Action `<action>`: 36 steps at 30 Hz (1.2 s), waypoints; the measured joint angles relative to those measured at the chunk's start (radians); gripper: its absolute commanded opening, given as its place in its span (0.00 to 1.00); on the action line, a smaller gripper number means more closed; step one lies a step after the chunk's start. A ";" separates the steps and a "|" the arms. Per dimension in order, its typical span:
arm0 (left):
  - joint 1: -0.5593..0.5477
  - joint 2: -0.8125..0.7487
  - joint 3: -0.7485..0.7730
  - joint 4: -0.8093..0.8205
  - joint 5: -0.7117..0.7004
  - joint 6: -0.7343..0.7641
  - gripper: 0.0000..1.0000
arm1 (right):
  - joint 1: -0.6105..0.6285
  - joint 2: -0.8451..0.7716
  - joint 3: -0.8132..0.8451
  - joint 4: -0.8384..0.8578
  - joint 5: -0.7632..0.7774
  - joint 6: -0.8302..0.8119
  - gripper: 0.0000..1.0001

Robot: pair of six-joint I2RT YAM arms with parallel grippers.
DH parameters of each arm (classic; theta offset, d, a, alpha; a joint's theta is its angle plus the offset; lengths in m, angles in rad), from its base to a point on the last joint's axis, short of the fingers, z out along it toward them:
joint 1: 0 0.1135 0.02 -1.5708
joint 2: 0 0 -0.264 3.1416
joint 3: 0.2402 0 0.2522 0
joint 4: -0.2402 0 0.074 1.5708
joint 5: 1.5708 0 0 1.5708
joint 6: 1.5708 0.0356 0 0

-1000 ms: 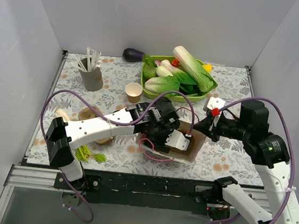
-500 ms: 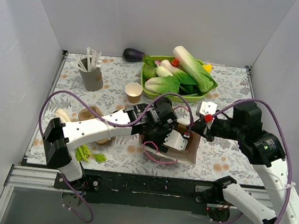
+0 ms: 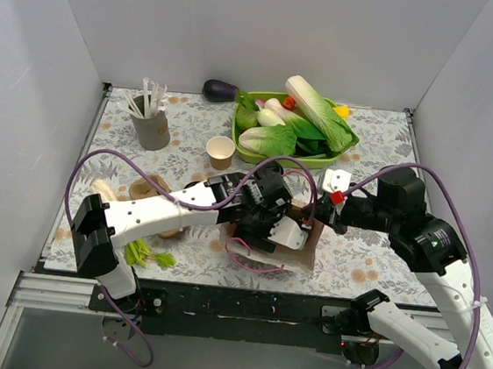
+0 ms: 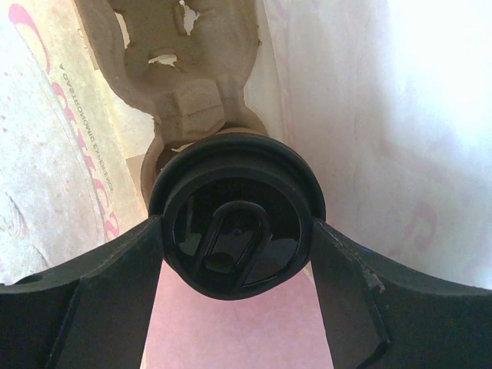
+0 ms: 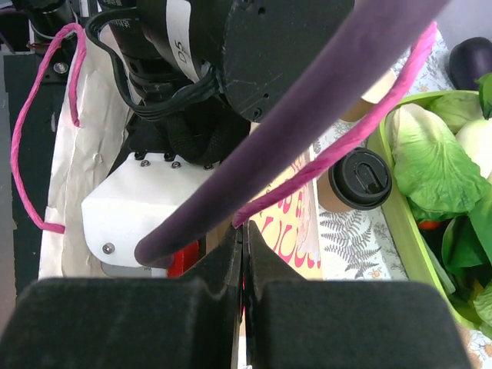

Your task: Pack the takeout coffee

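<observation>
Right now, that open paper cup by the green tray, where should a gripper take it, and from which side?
Take the open paper cup across its tan wall below the rim, fingers on opposite sides. It stands upright, mouth up, and round, so any facing pair of sides should serve. Come from above or the near left, away from the green tray close on its right.

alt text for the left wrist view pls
A black-lidded coffee cup, seen from above, held between the dark fingers of the left gripper, inside a white paper bag with pink print. A brown pulp tray lies beyond it.
</observation>
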 measured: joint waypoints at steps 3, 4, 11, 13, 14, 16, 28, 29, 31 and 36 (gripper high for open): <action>0.002 -0.005 -0.027 0.019 0.013 0.000 0.00 | 0.002 0.000 -0.012 0.002 0.000 0.008 0.01; 0.004 -0.007 -0.038 0.024 0.023 0.000 0.00 | 0.002 0.001 -0.014 0.001 0.000 0.012 0.01; 0.049 -0.076 -0.119 0.071 0.102 0.015 0.00 | 0.003 0.011 -0.024 -0.004 -0.015 0.037 0.01; 0.066 -0.084 -0.120 0.077 0.119 0.022 0.00 | 0.003 0.012 -0.024 -0.003 -0.019 0.043 0.01; 0.072 -0.084 -0.120 0.079 0.126 0.025 0.00 | 0.003 0.012 -0.024 -0.002 -0.018 0.046 0.01; 0.082 -0.083 -0.120 0.080 0.142 0.034 0.00 | 0.003 0.012 -0.024 -0.002 -0.018 0.048 0.01; 0.138 -0.058 -0.138 0.114 0.228 0.081 0.00 | 0.000 0.042 -0.037 0.012 -0.010 0.081 0.01; 0.146 -0.056 -0.142 0.120 0.237 0.087 0.00 | 0.000 0.043 -0.039 0.011 -0.010 0.086 0.01; 0.164 -0.047 -0.150 0.135 0.251 0.097 0.00 | -0.009 0.049 -0.041 0.011 -0.010 0.096 0.01; 0.191 -0.012 -0.151 0.177 0.268 0.114 0.00 | -0.047 0.071 -0.041 0.010 -0.014 0.106 0.01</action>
